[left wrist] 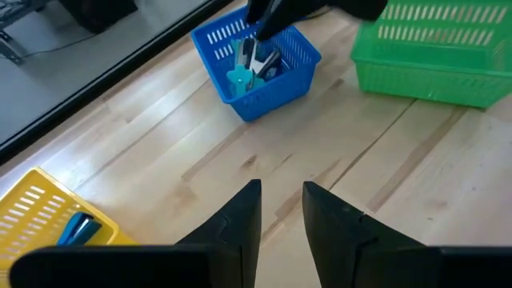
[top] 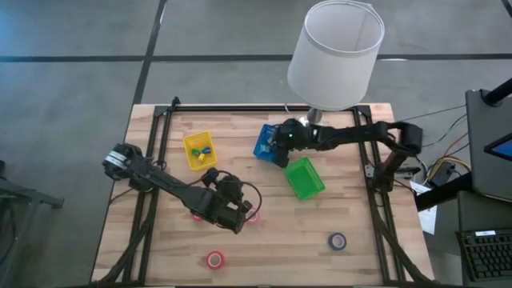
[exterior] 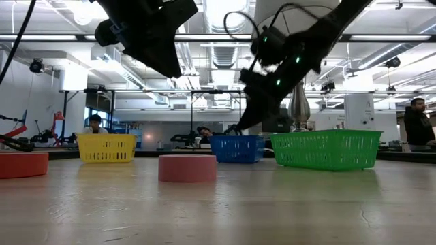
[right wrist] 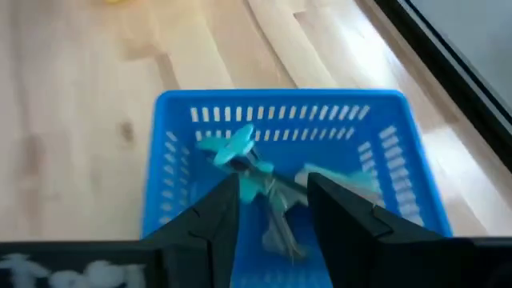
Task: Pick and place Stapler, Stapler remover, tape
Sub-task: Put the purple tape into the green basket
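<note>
My right gripper (right wrist: 274, 180) is open over the blue basket (top: 266, 144), its fingers pointing down at the teal staple removers (right wrist: 240, 156) lying inside. My left gripper (left wrist: 282, 188) is open with a narrow gap, above the table's middle (top: 236, 216). Close beside it lie two pink tape rolls (top: 196, 214) (top: 253, 218), partly hidden by the arm. A red roll (top: 214, 258) and a blue-purple roll (top: 338, 240) lie flat near the near edge. The yellow basket (top: 200, 150) holds a blue stapler (left wrist: 78, 228).
A green basket (top: 305, 178) stands right of the blue one, close under my right arm. A white lampshade (top: 336, 52) stands above the table's far edge. Black rails (top: 156, 152) run along the left and right sides. People show in the room behind (exterior: 415, 122).
</note>
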Controlling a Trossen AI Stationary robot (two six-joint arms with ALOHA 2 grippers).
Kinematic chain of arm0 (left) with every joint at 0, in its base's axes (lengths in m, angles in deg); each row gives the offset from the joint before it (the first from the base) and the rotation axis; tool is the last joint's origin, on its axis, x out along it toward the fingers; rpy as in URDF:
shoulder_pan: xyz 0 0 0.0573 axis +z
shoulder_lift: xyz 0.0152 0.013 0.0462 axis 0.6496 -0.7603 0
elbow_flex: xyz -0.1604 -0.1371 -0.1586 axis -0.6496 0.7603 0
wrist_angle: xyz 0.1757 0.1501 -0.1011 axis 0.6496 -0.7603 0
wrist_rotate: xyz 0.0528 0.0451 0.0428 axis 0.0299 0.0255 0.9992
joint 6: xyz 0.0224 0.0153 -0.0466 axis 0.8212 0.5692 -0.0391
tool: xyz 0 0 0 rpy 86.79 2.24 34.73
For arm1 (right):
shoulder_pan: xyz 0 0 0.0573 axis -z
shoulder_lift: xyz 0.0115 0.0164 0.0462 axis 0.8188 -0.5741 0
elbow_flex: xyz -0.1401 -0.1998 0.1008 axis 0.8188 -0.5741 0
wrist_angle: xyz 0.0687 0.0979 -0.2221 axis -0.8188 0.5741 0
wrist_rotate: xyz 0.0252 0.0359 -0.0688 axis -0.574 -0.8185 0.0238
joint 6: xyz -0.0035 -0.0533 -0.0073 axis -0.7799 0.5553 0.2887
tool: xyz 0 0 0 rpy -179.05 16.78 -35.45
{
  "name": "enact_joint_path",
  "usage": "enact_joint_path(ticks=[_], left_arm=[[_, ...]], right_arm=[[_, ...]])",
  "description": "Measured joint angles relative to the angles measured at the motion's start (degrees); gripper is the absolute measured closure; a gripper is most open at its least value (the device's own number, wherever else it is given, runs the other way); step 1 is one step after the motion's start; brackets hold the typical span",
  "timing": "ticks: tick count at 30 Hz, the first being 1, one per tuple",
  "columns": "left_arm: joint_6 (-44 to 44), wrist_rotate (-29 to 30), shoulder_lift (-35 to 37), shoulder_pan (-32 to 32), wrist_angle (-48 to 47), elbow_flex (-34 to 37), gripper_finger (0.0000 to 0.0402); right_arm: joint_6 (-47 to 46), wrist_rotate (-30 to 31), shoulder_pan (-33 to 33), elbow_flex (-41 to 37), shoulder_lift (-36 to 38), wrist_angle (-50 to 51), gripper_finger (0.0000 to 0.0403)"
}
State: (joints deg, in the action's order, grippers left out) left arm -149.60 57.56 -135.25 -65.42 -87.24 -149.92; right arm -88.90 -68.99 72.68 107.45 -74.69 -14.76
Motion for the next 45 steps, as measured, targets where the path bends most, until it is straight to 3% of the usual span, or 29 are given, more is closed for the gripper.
enact_joint_path(ticks=[6,10,17,22,27,32,37,41,45], left_arm=[[0.98,1.42,0.0,0.07,0.09,0.0,0.0305],[1.93,1.45,0.0,0.07,0.72,0.0,0.0305],[2.89,1.14,0.0,0.07,2.71,0.0,0.0305],[2.89,0.04,0.0,0.07,4.41,0.0,0.0305],[3.56,-0.08,0.0,0.07,5.09,0.0,0.0305],[3.63,-0.44,0.0,0.07,5.51,0.02,0.0305],[10.28,-8.23,0.0,0.07,10.36,1.2,0.0305],[17.54,-14.09,0.0,0.07,19.8,3.75,0.0305],[24.82,-16.29,-0.04,0.07,31.37,7.53,0.0305]], right_arm=[[-8.18,-0.4,-5.34,0.21,11.34,17.78,0.0265],[-14.44,-0.1,-14.46,-1.64,18.69,28.33,0.0272],[-33.91,0.27,-35.73,-8.8,27.15,29.59,0.0266],[-42.62,0.12,-50.12,-13.79,27.49,30.28,0.0255],[-55.2,-0.24,-60.27,-16.17,25.96,30.77,0.025],[-63.72,0.0,-65.32,-17.66,23.56,31.61,0.0252],[-65.23,-0.96,-66.86,-18.23,19.54,31.23,0.0252],[-65.25,-2.76,-66.85,-18.25,16.75,30.08,0.0252],[-64.86,-3.23,-66.86,-18.15,15.36,29.52,0.0252]])
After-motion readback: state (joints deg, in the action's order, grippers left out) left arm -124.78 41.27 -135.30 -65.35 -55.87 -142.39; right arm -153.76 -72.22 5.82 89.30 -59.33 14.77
